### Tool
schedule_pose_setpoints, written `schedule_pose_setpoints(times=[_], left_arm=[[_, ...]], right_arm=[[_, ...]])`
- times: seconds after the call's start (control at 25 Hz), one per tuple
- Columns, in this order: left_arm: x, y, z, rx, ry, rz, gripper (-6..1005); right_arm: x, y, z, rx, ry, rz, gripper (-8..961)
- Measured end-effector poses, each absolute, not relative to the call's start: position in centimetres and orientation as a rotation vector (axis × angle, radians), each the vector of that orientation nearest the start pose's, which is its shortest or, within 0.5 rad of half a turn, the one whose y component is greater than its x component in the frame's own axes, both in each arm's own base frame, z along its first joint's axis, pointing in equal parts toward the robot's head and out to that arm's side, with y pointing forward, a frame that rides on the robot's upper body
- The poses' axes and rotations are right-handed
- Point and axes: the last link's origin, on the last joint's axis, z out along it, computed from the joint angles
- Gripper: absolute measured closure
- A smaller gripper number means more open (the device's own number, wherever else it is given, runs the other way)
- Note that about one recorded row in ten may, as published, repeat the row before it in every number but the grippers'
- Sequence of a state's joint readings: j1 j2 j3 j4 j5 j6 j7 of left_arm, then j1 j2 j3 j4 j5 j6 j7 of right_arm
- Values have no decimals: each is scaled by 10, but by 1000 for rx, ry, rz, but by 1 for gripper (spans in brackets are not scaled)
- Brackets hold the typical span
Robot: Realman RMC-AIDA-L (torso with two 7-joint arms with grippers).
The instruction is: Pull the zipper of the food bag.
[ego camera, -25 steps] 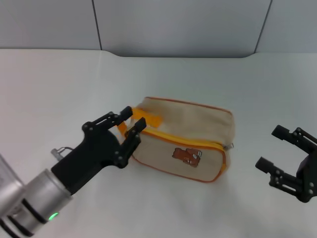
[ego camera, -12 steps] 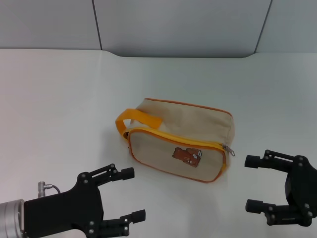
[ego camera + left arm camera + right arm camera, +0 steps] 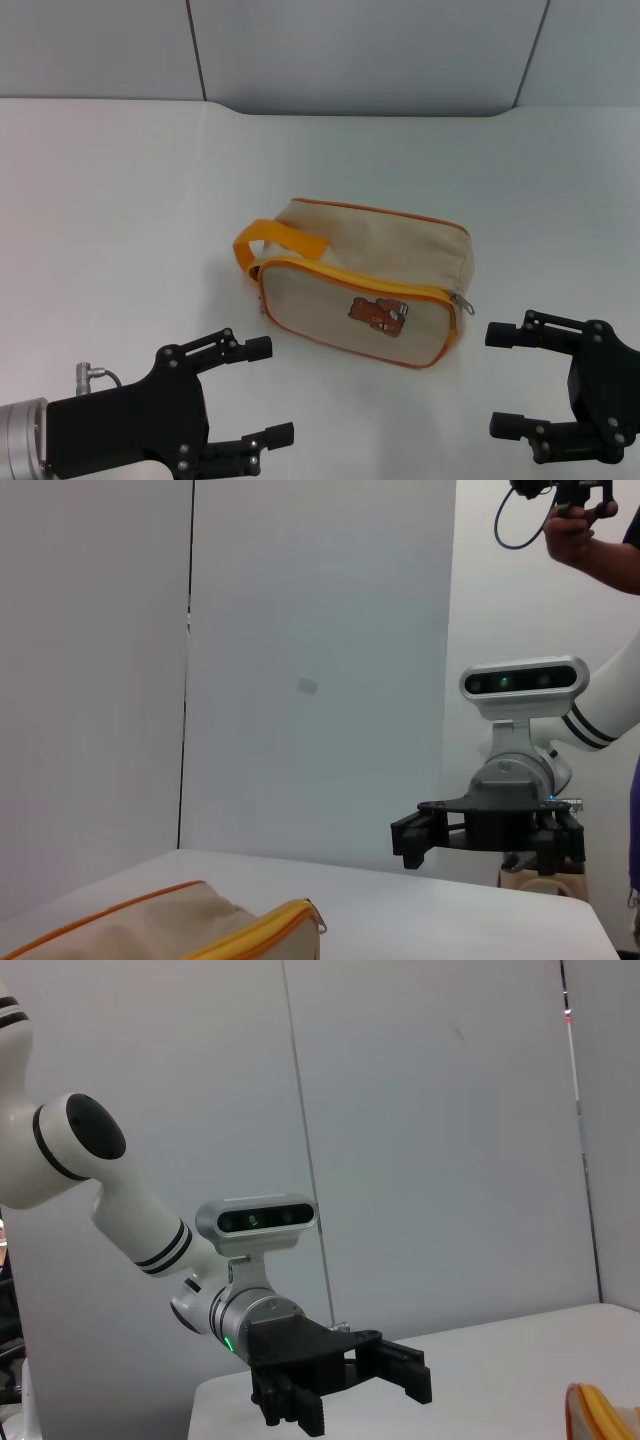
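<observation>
The beige food bag (image 3: 365, 270) with orange-yellow piping and a brown bear print lies in the middle of the white table. Its loop handle (image 3: 275, 240) points to my left. The yellow zipper (image 3: 350, 277) runs along the top front edge and looks closed, with its silver pull tab (image 3: 461, 303) at the right end. My left gripper (image 3: 268, 390) is open and empty, near and left of the bag. My right gripper (image 3: 500, 380) is open and empty, near and right of the pull tab. The left wrist view shows the bag's corner (image 3: 130, 930) and the tab (image 3: 316, 920).
The white table (image 3: 120, 200) ends at a grey wall panel (image 3: 360, 50) behind the bag. The right wrist view shows my left gripper (image 3: 340, 1370) and a yellow edge of the bag (image 3: 605, 1415). A person's hand (image 3: 585, 540) shows far off.
My left gripper has drawn back from the bag's handle to the near left and has opened. My right gripper has turned and shifted slightly toward the bag's right end.
</observation>
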State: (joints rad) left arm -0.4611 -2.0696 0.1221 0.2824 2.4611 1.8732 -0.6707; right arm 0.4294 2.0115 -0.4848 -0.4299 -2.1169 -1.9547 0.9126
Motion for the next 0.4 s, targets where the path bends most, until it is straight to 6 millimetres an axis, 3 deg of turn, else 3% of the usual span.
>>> schedule_pose_setpoints(times=[0.4], left_arm=[[-287, 231, -31, -2730, -203, -1076, 175]], right_arm=[[288, 244, 9, -2812, 265, 1056, 116]])
